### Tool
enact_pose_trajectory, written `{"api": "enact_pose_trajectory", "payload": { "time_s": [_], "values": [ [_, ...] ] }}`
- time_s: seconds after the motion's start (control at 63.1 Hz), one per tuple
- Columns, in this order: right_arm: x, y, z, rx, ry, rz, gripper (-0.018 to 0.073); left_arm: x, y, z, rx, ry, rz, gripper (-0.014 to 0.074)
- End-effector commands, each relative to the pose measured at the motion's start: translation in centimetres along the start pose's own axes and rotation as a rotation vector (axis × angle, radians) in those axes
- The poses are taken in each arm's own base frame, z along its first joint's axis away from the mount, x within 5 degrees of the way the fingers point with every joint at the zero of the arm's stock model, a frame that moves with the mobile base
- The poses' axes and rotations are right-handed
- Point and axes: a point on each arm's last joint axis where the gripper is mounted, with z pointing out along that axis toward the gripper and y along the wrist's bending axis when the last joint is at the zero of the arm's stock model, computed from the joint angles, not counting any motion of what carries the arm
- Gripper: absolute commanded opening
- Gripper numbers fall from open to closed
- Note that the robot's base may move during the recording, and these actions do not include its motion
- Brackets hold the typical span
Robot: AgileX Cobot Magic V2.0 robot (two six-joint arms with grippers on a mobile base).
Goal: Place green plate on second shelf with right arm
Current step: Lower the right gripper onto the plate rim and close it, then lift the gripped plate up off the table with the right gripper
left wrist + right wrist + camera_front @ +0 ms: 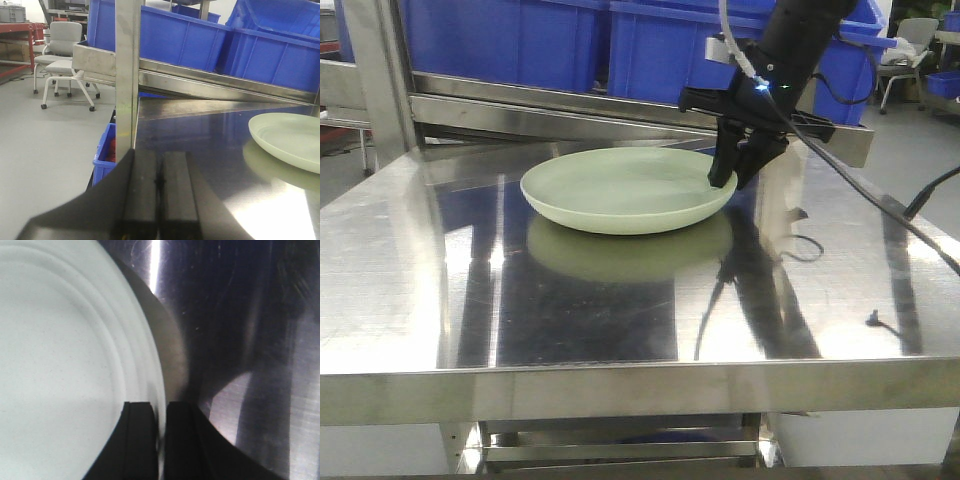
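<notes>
The pale green plate (620, 188) lies on the steel shelf top (410, 300), its reflection below it. My right gripper (730, 178) comes down from above at the plate's right rim. In the right wrist view the two black fingers (137, 440) stand on either side of the rim of the plate (60, 350), one inside and one outside, closed on it. My left gripper (160, 200) is shut and empty, well up over the shelf's left part; the plate (290, 137) shows far to its right.
Blue plastic bins (520, 40) fill a steel shelf behind and above the plate. An upright steel post (127, 75) stands at the shelf's left corner. Another blue bin (102, 155) is on the floor below it. Office chairs (62, 55) stand beyond. A black cable (880, 200) hangs from the right arm.
</notes>
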Motion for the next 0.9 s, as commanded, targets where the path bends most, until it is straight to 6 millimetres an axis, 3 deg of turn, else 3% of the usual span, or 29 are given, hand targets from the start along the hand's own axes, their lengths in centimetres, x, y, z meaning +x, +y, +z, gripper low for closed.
{"api": "enact_pose_trajectory", "payload": {
  "time_s": [0.0, 0.143, 0.444, 0.618, 0.887],
  "values": [
    [-1.3, 1.2, -4.7, -0.018, -0.123, -0.031, 0.003, 0.5, 0.0, 0.0, 0.008, -0.058, -0.007, 0.0131],
    [-1.7, 1.7, -7.8, 0.009, -0.189, -0.064, 0.003, 0.5, 0.0, 0.0, 0.008, -0.058, -0.007, 0.0131],
    [-1.0, 3.6, -19.2, 0.074, -0.421, -0.138, 0.003, 0.5, 0.0, 0.0, 0.008, -0.058, -0.007, 0.0131],
    [0.7, 4.7, -25.9, 0.08, -0.559, -0.155, 0.003, 0.5, 0.0, 0.0, 0.008, -0.058, -0.007, 0.0131],
    [4.7, 6.0, -34.1, 0.074, -0.71, -0.184, 0.003, 0.5, 0.0, 0.0, 0.008, -0.058, -0.007, 0.0131]
  ]
}}
